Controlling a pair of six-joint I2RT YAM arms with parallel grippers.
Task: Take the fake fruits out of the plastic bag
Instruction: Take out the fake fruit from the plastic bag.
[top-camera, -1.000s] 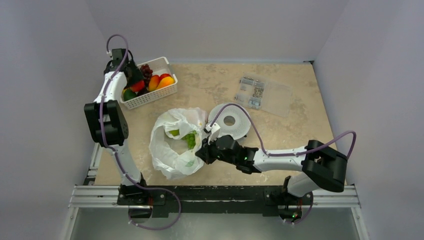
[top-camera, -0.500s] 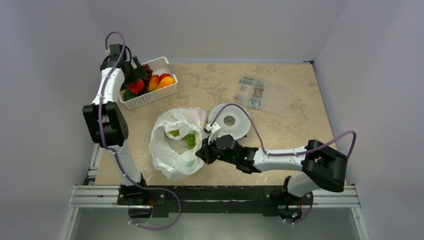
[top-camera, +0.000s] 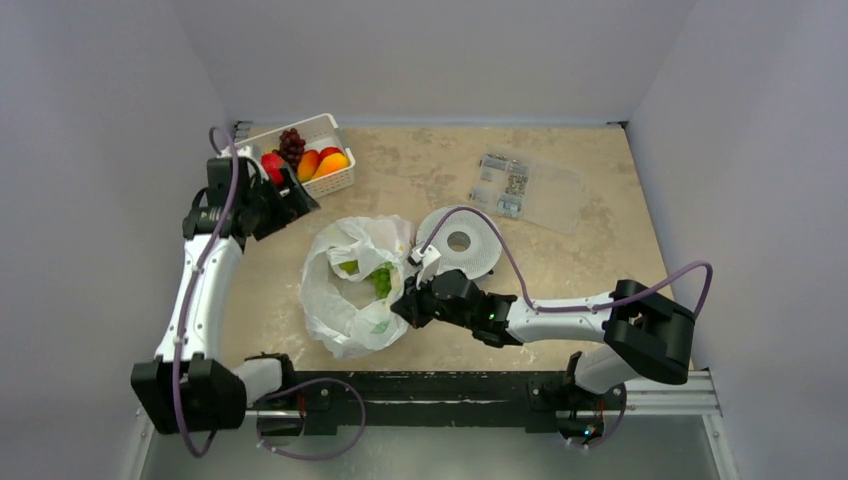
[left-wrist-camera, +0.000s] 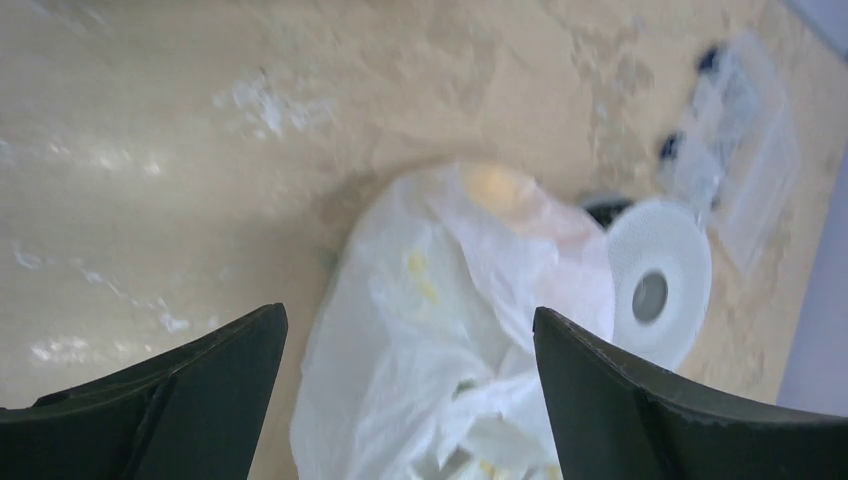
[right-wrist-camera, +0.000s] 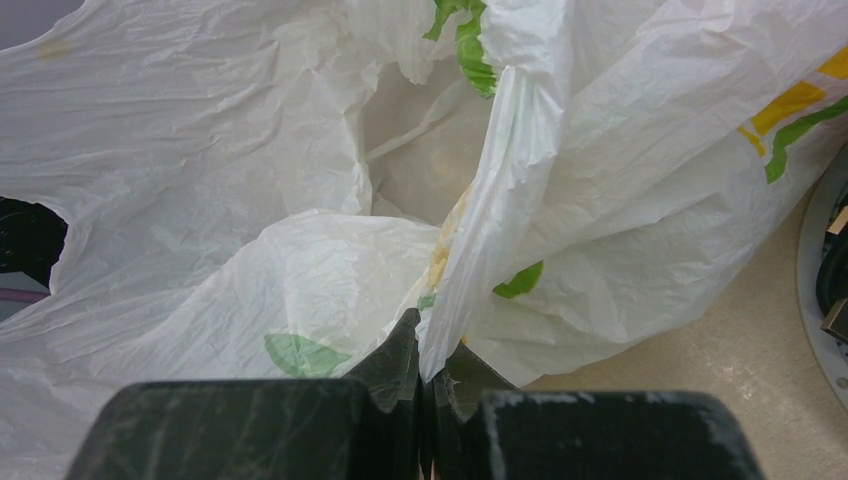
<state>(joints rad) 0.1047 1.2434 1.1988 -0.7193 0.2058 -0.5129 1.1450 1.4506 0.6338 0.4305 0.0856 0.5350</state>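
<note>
Clamping a bunched fold of the plastic bag (top-camera: 340, 315) in the right gripper (right-wrist-camera: 430, 375): jaws together, thin film pinched between them, at the bag rim nearest that tool. Bag mouth open just ahead of those fingertips. Spotting a green grape bunch (top-camera: 381, 280) inside, just beyond the tips, and another green fruit (top-camera: 347, 266) a little farther in; can't tell which kind.

Checking the left gripper (left-wrist-camera: 405, 320): fingers (left-wrist-camera: 190, 390) wide apart, nothing between, hovering above the table (top-camera: 400, 170). Bag ahead of and below the gap in that wrist view, clear of both fingers. Noting a yellow-orange lump (left-wrist-camera: 495, 187) showing through the film at the bag's far end from the left fingers; too blurred to name.

White roll (left-wrist-camera: 685, 250) just past the bag from the left tool, right beside the film; also close beyond the right wrist in the top view. Clear compartment box of small parts well beyond both tools. White slotted basket (top-camera: 335, 180) close behind the left gripper, holding dark grapes (top-camera: 291, 143), a red fruit (top-camera: 272, 163) and orange fruits (top-camera: 325, 162); can't resolve any contact between basket and left arm.
</note>
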